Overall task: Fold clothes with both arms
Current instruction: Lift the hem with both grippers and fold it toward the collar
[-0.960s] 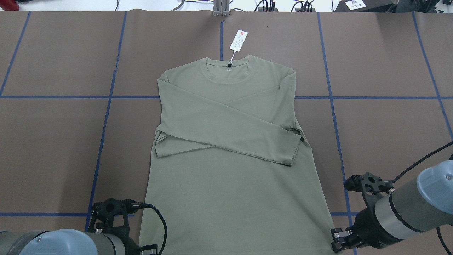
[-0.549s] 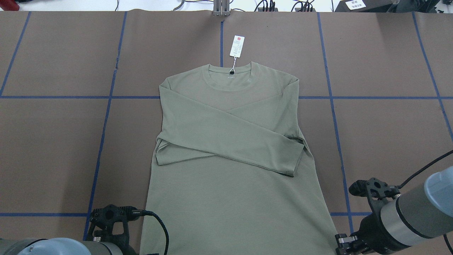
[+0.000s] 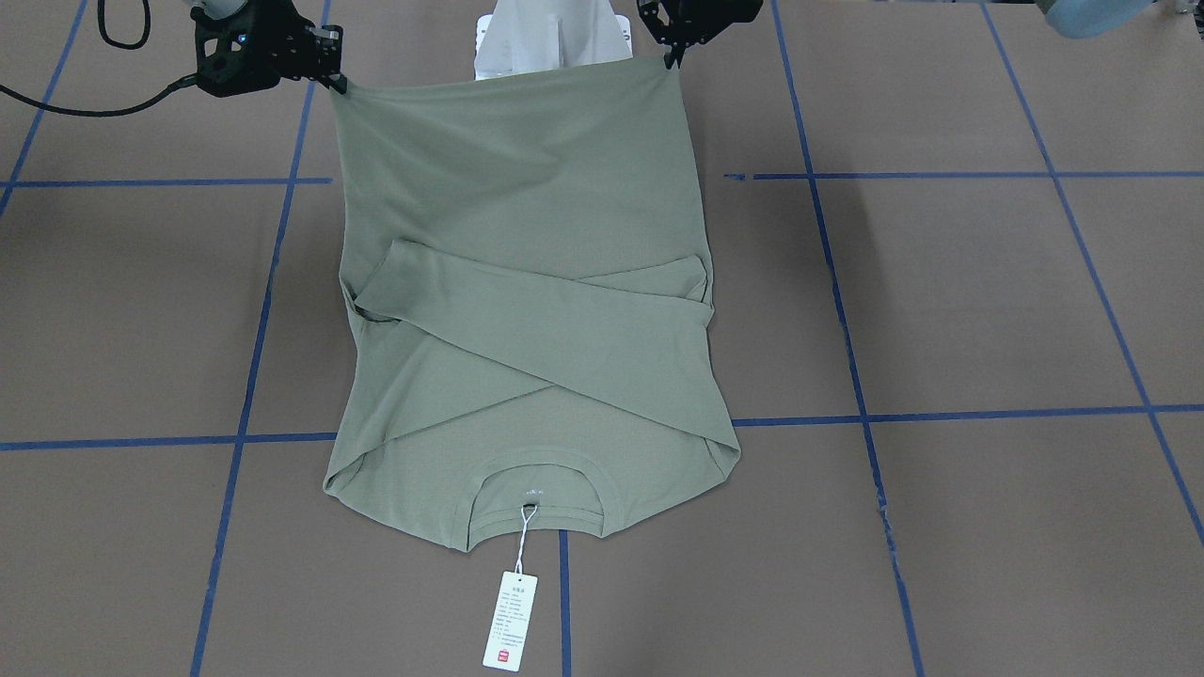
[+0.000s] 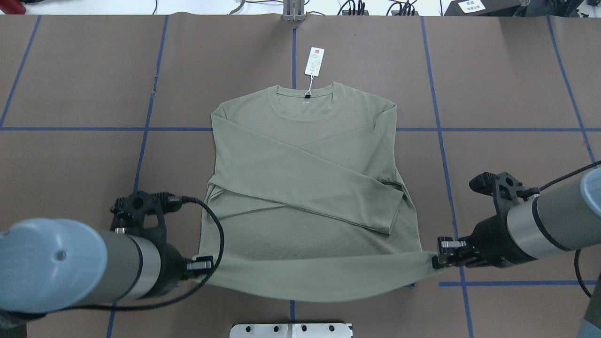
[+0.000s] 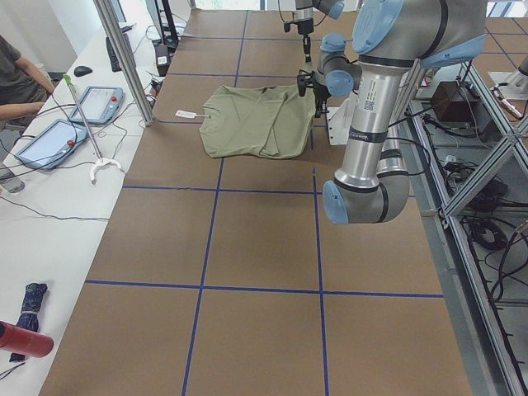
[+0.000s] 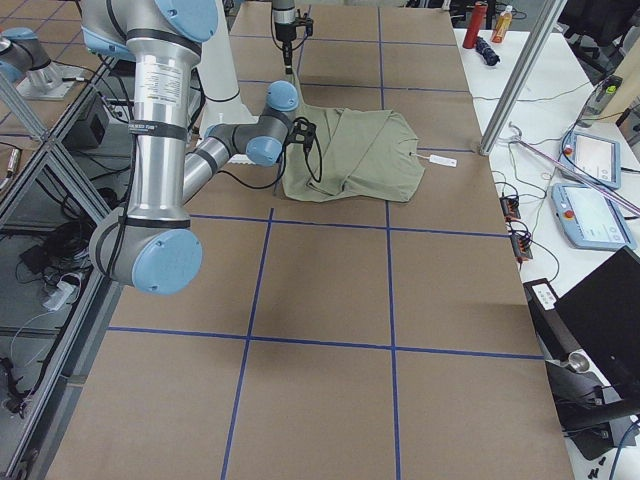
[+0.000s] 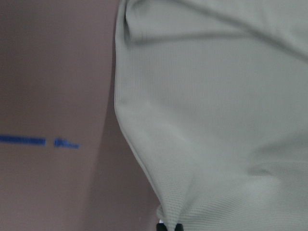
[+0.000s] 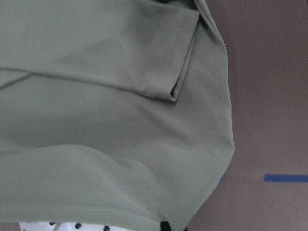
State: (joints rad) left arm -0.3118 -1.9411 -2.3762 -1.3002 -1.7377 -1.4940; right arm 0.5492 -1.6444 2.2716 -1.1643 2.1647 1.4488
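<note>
Holding up the bottom edge of the shirt (image 4: 300, 188).
The left gripper (image 4: 206, 265) and right gripper (image 4: 440, 256) are pinching its hem corners at 6 o'clock; its neck is pointing to 12; wide table (image 4: 70, 188) is showing at 3 and 9.

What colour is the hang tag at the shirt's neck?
The hang tag is white with a red mark; front-facing view.

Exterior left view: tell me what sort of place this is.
Probably a robotics lab workcell. The left arm stands at a table gridded with blue tape and reaches to a shirt. Teach-pendant tablets lie on a white side bench, beside an aluminium post.
</note>
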